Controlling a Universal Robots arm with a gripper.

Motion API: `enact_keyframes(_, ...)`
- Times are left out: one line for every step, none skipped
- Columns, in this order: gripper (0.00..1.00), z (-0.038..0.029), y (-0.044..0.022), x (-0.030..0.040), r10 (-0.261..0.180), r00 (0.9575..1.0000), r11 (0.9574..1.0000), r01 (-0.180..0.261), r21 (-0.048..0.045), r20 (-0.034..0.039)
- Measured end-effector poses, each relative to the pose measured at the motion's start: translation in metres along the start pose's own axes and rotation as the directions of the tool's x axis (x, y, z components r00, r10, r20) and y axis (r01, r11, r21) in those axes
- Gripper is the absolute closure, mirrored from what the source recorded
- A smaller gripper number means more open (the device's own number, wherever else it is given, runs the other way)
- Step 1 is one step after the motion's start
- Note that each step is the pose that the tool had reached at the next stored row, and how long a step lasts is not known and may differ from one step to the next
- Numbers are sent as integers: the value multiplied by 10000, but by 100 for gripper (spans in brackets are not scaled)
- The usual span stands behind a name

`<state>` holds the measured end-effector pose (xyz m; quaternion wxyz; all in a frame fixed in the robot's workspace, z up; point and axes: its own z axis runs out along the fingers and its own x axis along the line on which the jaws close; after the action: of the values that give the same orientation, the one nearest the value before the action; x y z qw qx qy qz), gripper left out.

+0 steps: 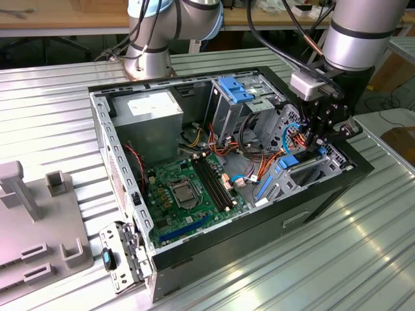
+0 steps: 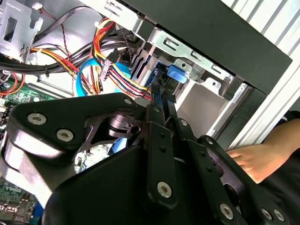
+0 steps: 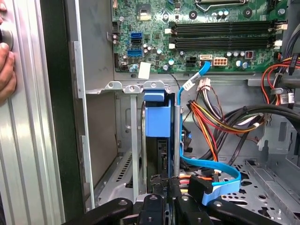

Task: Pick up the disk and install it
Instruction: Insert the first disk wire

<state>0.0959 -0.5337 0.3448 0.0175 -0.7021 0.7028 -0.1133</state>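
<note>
Gripper (image 1: 316,150) at the drive bay, at the case's (image 1: 259,240) 3 o'clock in the exterior view.
Exterior view, left to right: grey fixtures (image 1: 39,220), motherboard (image 1: 188,188), then the gripper down inside the case. The first wrist view adds the disk (image 3: 157,119), standing on edge in the bay. In the second wrist view the fingers (image 2: 156,110) sit close together, apparently clamped on the disk's edge, though the contact is partly hidden. Cables (image 3: 206,117) crowd just beside. A hand (image 3: 5,61) lies outside the case wall.

jaws pinch the disk (image 2: 176,73) in its bay (image 2: 187,50) (a hand (image 2: 253,161) rests nearby).
</note>
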Motion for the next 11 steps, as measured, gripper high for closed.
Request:
enact_keyframes(84,0,-1,0,0,10000,10000,0,3,-1)
enact_keyframes(84,0,-2,0,0,10000,10000,0,4,0)
enact_keyframes(84,0,-3,0,0,10000,10000,0,4,0)
enact_keyframes(84,0,-4,0,0,10000,10000,0,3,-1)
enact_keyframes(84,2,-4,6,0,10000,10000,0,3,-1)
enact_keyframes(84,2,-4,10,0,10000,10000,0,4,0)
enact_keyframes(84,2,-4,14,0,10000,10000,0,4,-1)
enact_keyframes(84,3,-4,20,-1,10000,10000,1,4,-2)
enact_keyframes(84,3,-4,23,0,10000,10000,0,3,-1)
enact_keyframes(84,3,-4,24,0,10000,10000,0,3,-1)
enact_keyframes(84,4,-4,24,0,10000,10000,0,3,-2)
